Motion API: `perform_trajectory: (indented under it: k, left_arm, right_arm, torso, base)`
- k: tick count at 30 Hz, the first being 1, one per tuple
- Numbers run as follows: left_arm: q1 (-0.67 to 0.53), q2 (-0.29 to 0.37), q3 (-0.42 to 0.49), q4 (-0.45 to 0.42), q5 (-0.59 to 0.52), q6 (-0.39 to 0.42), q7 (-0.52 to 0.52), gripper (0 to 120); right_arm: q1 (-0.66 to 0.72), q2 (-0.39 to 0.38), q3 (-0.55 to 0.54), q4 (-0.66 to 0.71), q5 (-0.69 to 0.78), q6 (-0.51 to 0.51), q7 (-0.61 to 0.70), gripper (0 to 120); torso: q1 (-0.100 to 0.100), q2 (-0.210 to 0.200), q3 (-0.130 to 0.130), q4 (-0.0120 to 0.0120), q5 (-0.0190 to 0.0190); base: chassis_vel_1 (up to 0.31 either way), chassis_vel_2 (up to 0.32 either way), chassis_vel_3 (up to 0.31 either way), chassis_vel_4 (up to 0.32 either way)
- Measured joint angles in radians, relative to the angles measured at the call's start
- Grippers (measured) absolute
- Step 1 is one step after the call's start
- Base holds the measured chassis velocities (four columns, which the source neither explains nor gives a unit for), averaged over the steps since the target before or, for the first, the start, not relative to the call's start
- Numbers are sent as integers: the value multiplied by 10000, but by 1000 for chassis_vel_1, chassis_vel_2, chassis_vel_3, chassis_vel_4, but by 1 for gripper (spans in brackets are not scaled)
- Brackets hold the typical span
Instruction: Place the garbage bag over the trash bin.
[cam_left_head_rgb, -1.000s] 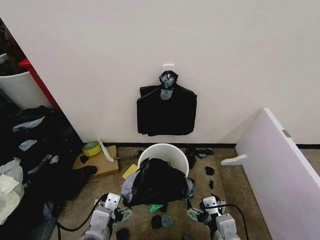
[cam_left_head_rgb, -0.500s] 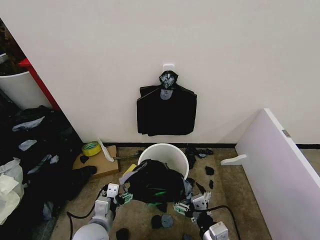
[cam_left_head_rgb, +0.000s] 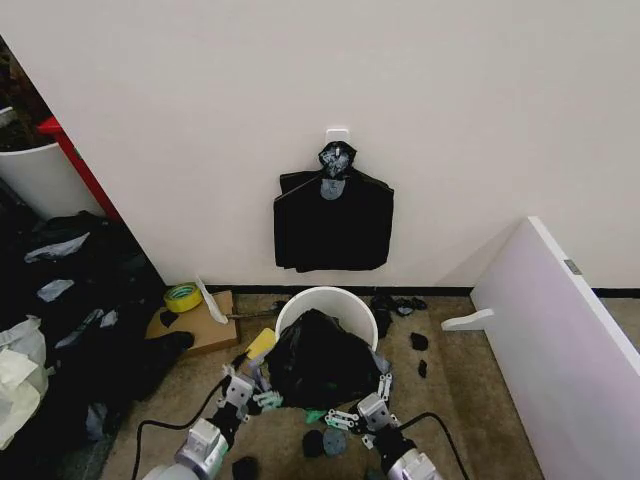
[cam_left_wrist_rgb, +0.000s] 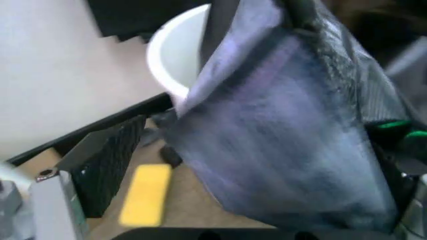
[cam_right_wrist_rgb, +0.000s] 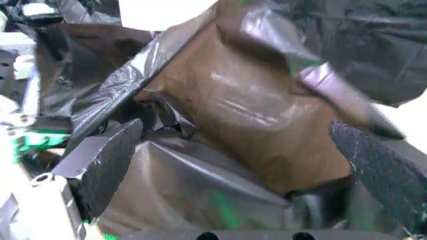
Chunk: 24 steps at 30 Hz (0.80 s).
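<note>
Now the garbage bag (cam_left_head_rgb: 318, 362) drapes the trash bin (cam_left_head_rgb: 327, 302) front rim

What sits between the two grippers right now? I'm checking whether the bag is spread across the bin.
In the head view, the garbage bag hangs bunched between the left gripper and the right gripper, draped over the trash bin's near rim.
</note>
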Motion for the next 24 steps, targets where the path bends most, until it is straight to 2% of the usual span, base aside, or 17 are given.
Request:
perform_trajectory:
  k: [4,10,18,24]
  left_arm:
    - [-197,100,-716,636,-383,-808,1485,100]
    - [-475,98,-1097,1353,-791,-1172,2332,100]
    - [-587,-4,-1176,1696,-1133,-1565,3178,100]
    - [-809,-60,-1485,2097,-1710,-2124,4524,100]
  right_arm:
    - [72,197,-81,-202,6,-40,4,100]
    - [180,454,-191,-517,-54,-35,-73,100]
    - [498,914,-409,-1186,-500,20,-113,100]
    - [859,1292,-541,-1984,-1010,94,9,100]
  torso:
    - [0,0,0,-1,0]
    - [0,0,0,-1,-1]
    - [0,0,0,0,2]
    - [0,0,0,0,1]
  base:
    - [0,0,0,0]
    - [0,0,0,0]
    - [0,0,0,0]
    - [0,0,0,0]
